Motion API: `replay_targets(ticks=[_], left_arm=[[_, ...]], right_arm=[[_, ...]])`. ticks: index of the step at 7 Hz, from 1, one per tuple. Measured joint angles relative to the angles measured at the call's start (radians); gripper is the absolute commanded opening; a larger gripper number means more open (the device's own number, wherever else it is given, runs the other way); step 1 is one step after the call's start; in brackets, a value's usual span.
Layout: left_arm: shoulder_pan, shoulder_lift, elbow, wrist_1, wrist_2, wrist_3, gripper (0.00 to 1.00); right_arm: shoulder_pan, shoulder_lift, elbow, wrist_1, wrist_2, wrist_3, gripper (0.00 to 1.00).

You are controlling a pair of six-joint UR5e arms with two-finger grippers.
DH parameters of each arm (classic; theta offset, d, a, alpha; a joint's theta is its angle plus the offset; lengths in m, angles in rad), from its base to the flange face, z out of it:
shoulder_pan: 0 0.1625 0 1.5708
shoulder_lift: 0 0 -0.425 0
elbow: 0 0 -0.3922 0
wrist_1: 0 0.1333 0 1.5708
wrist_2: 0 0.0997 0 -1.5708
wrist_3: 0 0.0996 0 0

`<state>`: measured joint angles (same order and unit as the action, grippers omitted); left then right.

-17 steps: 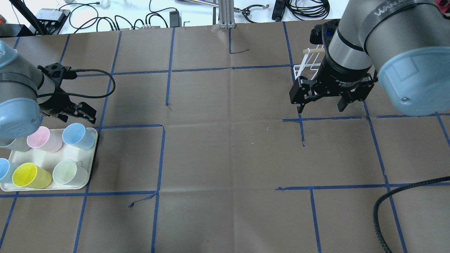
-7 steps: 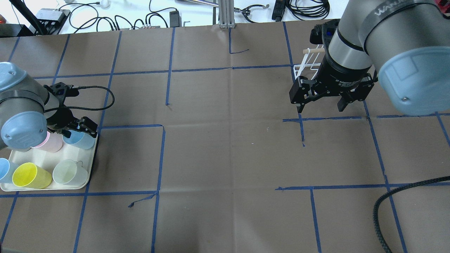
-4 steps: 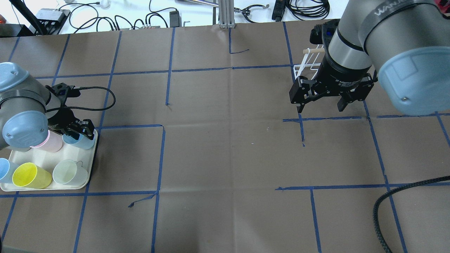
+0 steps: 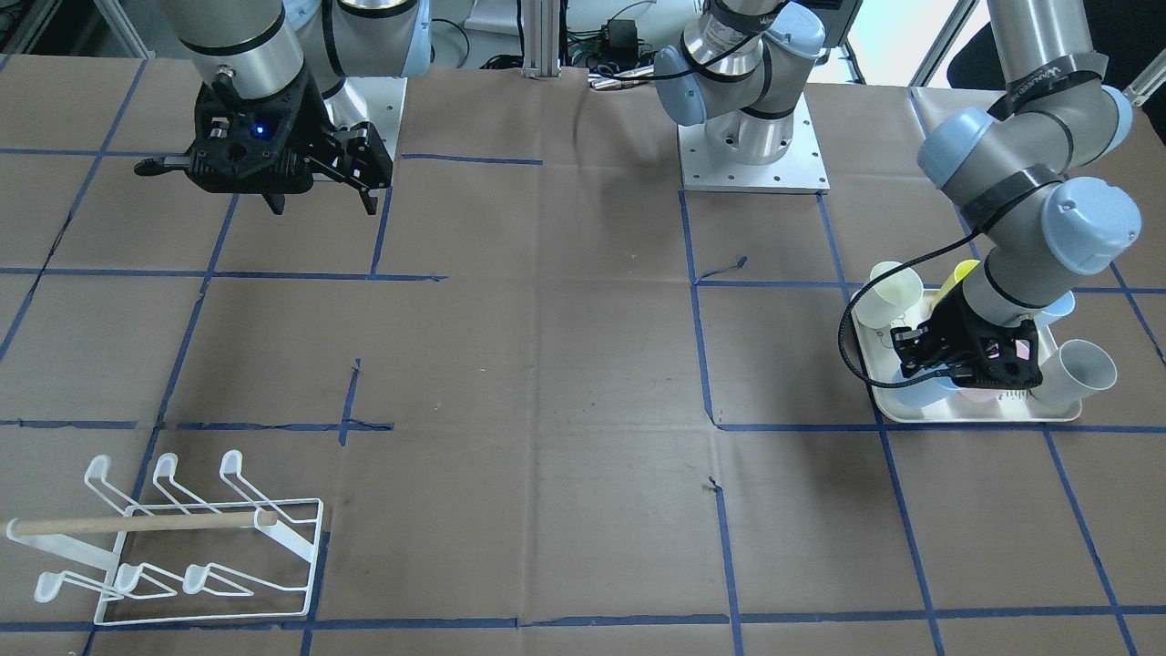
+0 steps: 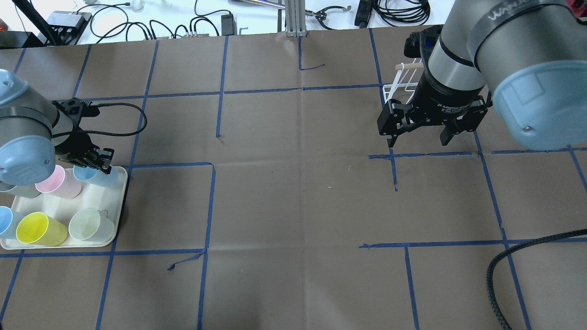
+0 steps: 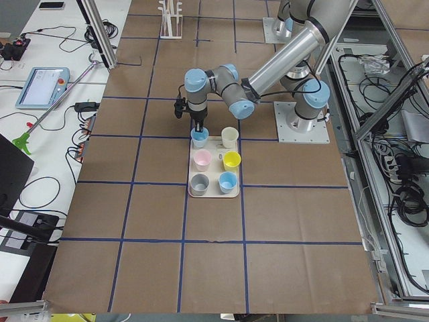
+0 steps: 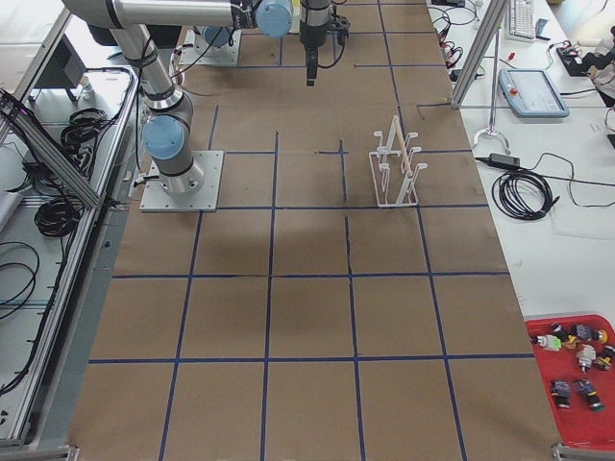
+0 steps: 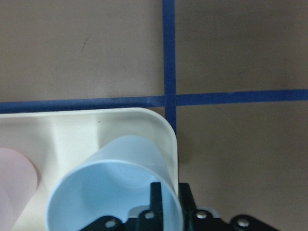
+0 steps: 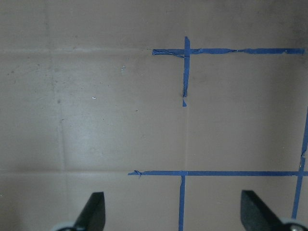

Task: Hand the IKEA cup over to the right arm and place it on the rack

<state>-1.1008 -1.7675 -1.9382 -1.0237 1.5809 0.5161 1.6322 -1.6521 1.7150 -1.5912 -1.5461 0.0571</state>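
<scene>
The IKEA cup (image 8: pixel 110 183) is light blue and leans at the far right corner of the cream tray (image 8: pixel 72 130). My left gripper (image 8: pixel 169 197) is shut on its rim, one finger inside and one outside. From overhead the left gripper (image 5: pixel 98 160) sits over that cup (image 5: pixel 94 177); its body hides most of the cup (image 4: pixel 914 395) in the front-facing view. My right gripper (image 5: pixel 419 133) hangs open and empty above the table, its fingertips (image 9: pixel 94 209) wide apart. The white wire rack (image 4: pixel 182 538) with its wooden dowel stands behind it, partly hidden overhead by the right arm.
The tray (image 5: pixel 117 215) also holds a pink cup (image 5: pixel 57 181), a yellow cup (image 5: pixel 39 229), a pale green cup (image 5: pixel 89 224) and others at the left edge. Brown paper with blue tape lines covers the table. A black corrugated cable (image 5: pixel 500 270) loops at the front right.
My left gripper came down from above the tray's edge, shut on the blue cup's rim and nudged the cup a little left and away. The right arm has not moved.
</scene>
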Motion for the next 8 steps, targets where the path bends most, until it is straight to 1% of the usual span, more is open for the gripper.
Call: replay_targets(ticks=[1,3,4,5,6,7,8], left_arm=[[-0.004,0.022,0.100,-0.129,0.001,0.000,0.00],[-0.008,0.032,0.364,-0.454,-0.001,-0.001,0.00],[-0.011,0.027,0.462,-0.562,-0.002,-0.001,0.00],[-0.022,0.022,0.524,-0.616,-0.008,0.000,0.00],[-0.042,0.018,0.549,-0.606,-0.035,0.003,0.00],[-0.064,0.016,0.546,-0.544,-0.095,0.009,0.00],[-0.079,0.014,0.518,-0.454,-0.180,0.019,0.00]], right_arm=[[0.000,0.000,0.000,0.001,0.000,0.001,1.00],[0.000,-0.002,-0.005,0.001,-0.002,0.001,1.00],[-0.001,-0.002,-0.008,-0.010,-0.001,0.001,1.00],[-0.001,-0.002,-0.007,-0.045,0.002,0.003,1.00],[-0.001,-0.001,-0.001,-0.111,0.005,0.008,1.00],[-0.001,0.006,0.013,-0.199,0.021,0.026,1.00],[-0.001,0.020,0.045,-0.310,0.071,0.055,0.99]])
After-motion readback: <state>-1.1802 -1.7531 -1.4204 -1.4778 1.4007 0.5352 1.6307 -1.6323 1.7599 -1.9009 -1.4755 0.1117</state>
